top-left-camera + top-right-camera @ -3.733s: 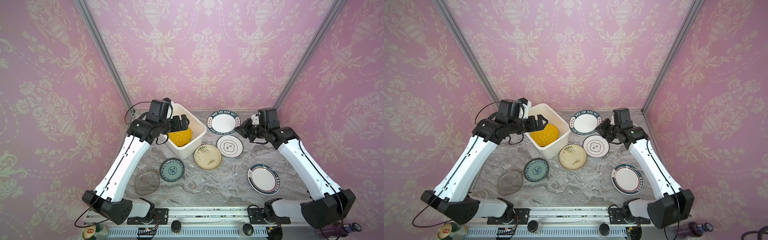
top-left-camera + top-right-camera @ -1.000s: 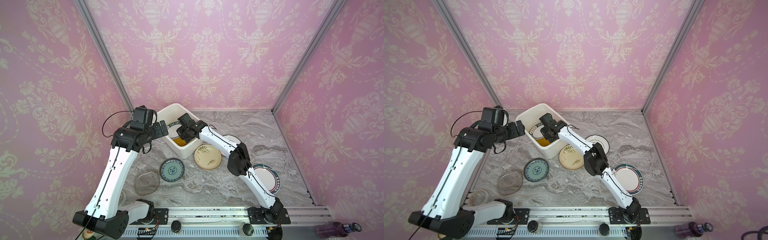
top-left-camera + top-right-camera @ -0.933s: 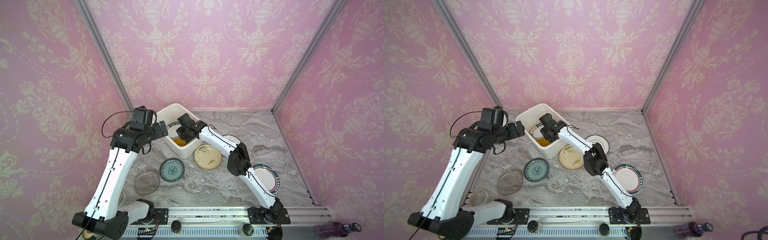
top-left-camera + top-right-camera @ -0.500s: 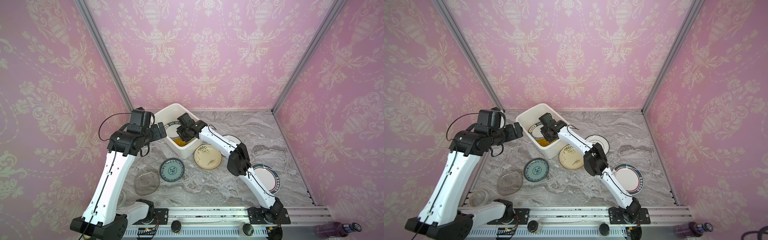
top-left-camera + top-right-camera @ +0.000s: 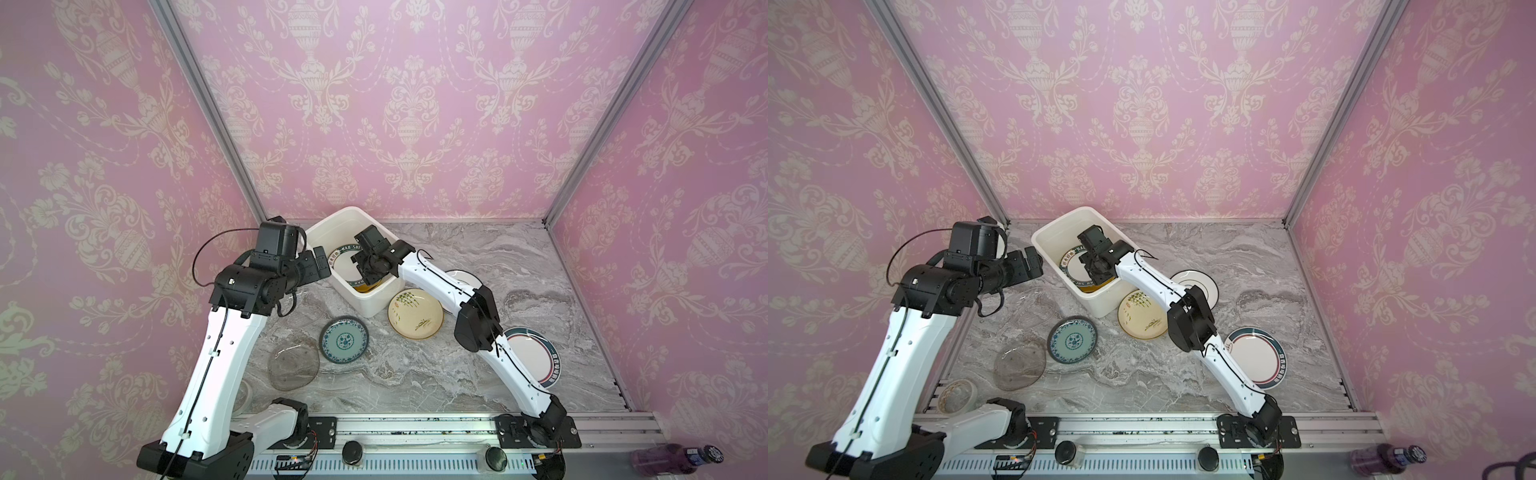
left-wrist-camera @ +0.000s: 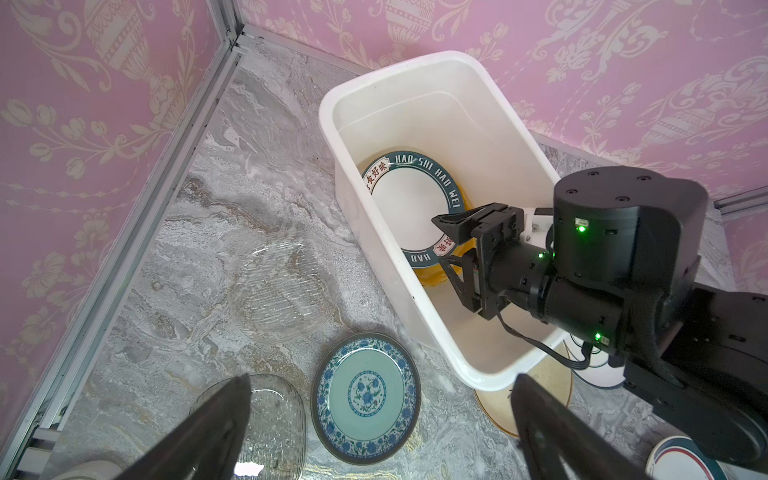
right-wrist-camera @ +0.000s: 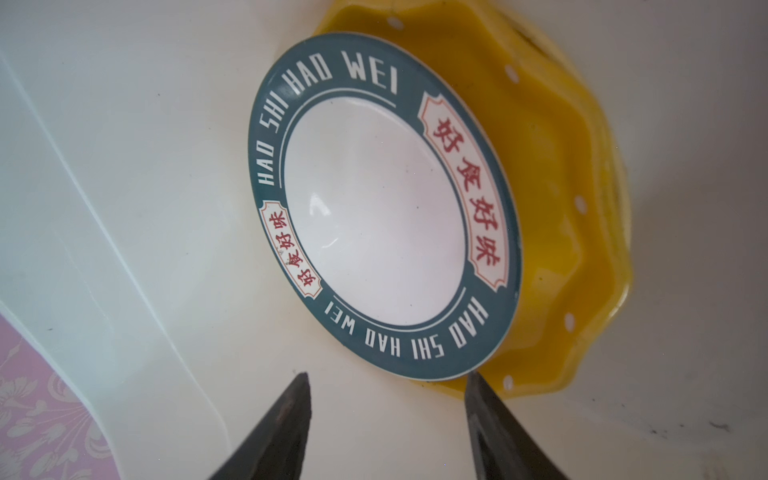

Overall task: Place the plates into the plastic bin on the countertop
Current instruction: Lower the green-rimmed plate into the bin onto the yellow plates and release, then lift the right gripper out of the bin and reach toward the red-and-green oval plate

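Glossy glazed dark-rimmed plate [image 7: 374, 216] (sharp highlights), smooth white plastic bin [image 6: 478, 137], polished marble-patterned countertop [image 5: 415, 374].

— What are the arms made of?
— The left arm [image 5: 216, 357] and the right arm [image 5: 436, 282] both have smooth white shell links set between chunky black joints, and each has a black base.

— Any wiring?
— A thin black cable [image 5: 203, 374] runs along the white links. A bigger loop [image 5: 203, 257] stands off the left arm's black wrist block. Small dark screw holes [image 5: 216, 351] dot the left arm's shell.

— And the ends?
— The left hand [image 5: 318, 266] and right hand [image 6: 440, 239] are all black, with tapering wedge-shaped fingers [image 7: 282, 428]. Green lights [image 6: 582, 228] glow on the right arm's round wrist housing [image 6: 623, 199], which has small screws in its cap.
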Tool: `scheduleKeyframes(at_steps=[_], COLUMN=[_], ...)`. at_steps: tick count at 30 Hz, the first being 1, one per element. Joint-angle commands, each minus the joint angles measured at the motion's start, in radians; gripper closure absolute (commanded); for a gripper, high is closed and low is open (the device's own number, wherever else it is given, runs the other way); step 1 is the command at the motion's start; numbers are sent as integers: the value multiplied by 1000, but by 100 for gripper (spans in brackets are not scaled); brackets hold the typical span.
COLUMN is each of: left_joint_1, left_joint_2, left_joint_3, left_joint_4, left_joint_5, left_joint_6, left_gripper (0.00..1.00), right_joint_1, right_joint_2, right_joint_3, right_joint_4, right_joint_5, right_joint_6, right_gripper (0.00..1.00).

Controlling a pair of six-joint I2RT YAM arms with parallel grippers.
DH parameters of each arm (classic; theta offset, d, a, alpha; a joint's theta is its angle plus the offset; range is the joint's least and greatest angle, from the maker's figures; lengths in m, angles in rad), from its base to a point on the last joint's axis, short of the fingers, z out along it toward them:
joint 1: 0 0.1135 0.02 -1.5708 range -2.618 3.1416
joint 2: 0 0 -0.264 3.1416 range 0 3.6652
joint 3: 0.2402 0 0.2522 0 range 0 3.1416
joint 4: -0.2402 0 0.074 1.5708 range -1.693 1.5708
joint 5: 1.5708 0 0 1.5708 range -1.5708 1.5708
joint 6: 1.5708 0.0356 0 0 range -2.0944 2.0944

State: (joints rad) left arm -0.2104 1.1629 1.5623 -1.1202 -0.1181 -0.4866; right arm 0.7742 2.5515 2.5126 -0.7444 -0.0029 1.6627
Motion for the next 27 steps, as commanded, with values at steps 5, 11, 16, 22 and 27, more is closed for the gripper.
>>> scheduleKeyframes(at_steps=[5,11,16,22,27], left_joint_1=[18,29,38,38,40], left_joint_2=[-23,-68,-97,-174,-187], left_joint_3=[15,10,30,8,30], left_joint_4=[-35,-16,-18,68,118], left_joint_5=[-37,-40,-19,34,187], left_joint_6=[-6,-36,-58,-68,-91], left_gripper=[1,1,1,1,1], right_joint_1=[-7,-5,-3,0,-2], right_joint_2=[-4,-82,-173,-310,-507], right_joint_3=[25,25,16,11,-110], right_joint_4=[30,73,25,-121,-218], right_joint_5=[21,9,1,18,85], right_joint_6=[-69,-237,-377,-573,-772], right_gripper=[32,22,2,0,0])
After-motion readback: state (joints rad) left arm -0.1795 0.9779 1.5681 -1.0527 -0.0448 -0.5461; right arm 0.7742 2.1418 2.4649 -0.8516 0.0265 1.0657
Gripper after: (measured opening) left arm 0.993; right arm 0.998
